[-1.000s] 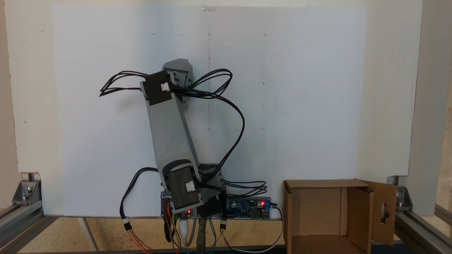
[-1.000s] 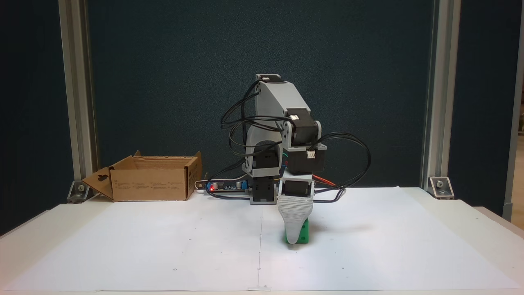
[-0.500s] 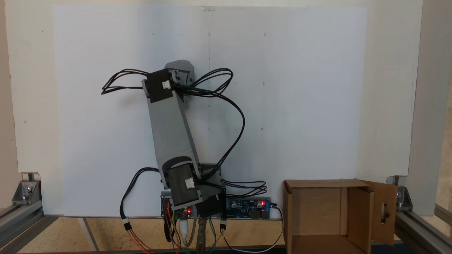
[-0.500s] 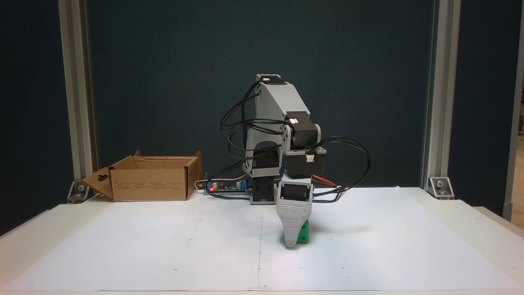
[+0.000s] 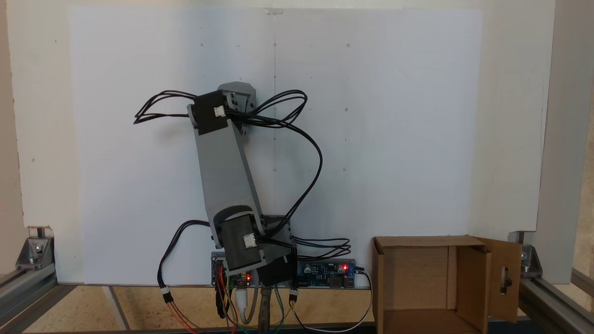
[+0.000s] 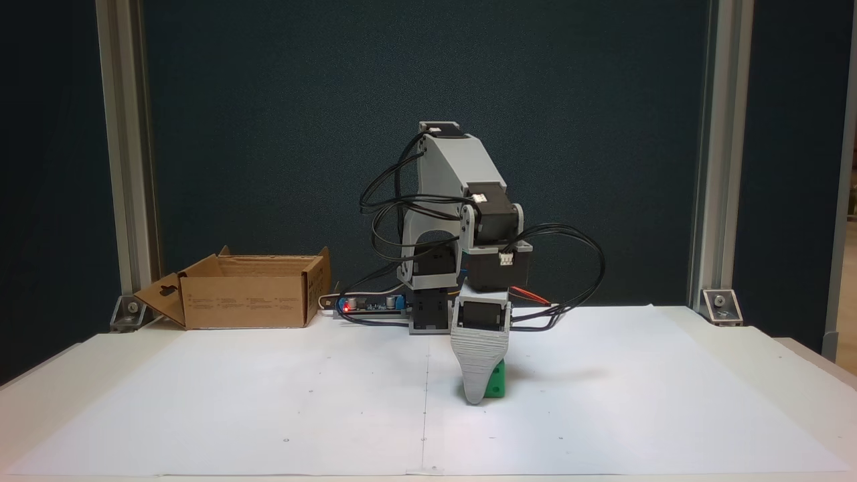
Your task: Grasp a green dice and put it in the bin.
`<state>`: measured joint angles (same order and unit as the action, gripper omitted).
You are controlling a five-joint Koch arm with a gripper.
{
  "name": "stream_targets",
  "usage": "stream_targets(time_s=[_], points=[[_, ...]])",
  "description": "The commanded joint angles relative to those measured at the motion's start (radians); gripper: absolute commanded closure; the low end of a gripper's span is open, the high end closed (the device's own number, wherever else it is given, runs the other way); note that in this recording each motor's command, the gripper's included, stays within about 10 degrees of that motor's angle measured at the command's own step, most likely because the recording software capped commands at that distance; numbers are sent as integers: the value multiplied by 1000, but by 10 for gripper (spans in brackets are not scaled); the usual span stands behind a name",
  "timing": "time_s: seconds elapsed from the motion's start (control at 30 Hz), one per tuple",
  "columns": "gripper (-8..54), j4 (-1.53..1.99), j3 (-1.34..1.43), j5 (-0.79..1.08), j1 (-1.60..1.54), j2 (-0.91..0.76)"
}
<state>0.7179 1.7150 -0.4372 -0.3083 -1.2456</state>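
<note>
Down at mid-desk, the pincer (image 6: 477,395) straddles the green dice (image 6: 496,383) (its grip can't be judged); best squeeze squarely before lifting toward the bin (image 6: 248,301).

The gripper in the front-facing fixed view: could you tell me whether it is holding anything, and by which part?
It cannot be told. The gripper is down at the green dice, but its near jaw hides the other and the contact.

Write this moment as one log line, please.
tool: down at dice, grip unclear | dice: on paper | bin: apart, open
</note>
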Motion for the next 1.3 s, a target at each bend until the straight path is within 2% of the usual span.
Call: stream_targets(time_s=[0.0, 0.1, 0.17, 0.23, 0.43, 0.57, 1.0, 1.27], points=[[147, 0, -14, -49, 9, -12], [207, 0, -12, -49, 9, -12], [286, 0, -12, -49, 11, -12], [339, 2, -14, -49, 15, -20], [340, 8, -15, -49, 21, -55], [341, 72, -35, -51, 26, -141], [340, 728, -643, -48, 95, -176], [340, 860, -772, -31, 209, -244]])
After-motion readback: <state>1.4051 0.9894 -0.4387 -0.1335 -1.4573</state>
